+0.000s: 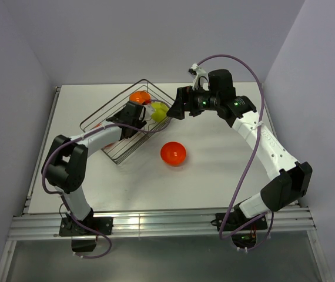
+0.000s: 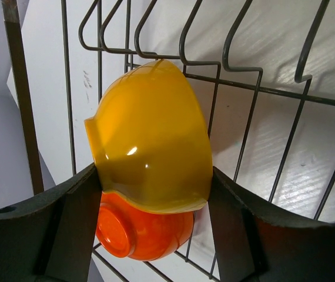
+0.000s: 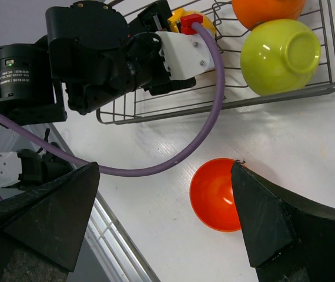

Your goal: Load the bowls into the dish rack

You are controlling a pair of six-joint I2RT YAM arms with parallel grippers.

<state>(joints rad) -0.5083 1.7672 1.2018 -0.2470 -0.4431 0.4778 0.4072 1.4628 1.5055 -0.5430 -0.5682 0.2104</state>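
I can read no words or numbers anywhere. At nine o'clock in my right wrist view, tiny white print point(image 3: 10, 69) on my left arm's black housing point(image 3: 23, 85) is too small to read.

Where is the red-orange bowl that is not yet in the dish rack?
In the top view the red-orange bowl lies open side up on the table, near its middle, just right of the dish rack and apart from it.

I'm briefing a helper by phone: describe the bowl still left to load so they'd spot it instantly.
On the white table, find the dark wire dish rack at back left. Right of its near corner sits a red-orange bowl, the only bowl outside the rack.
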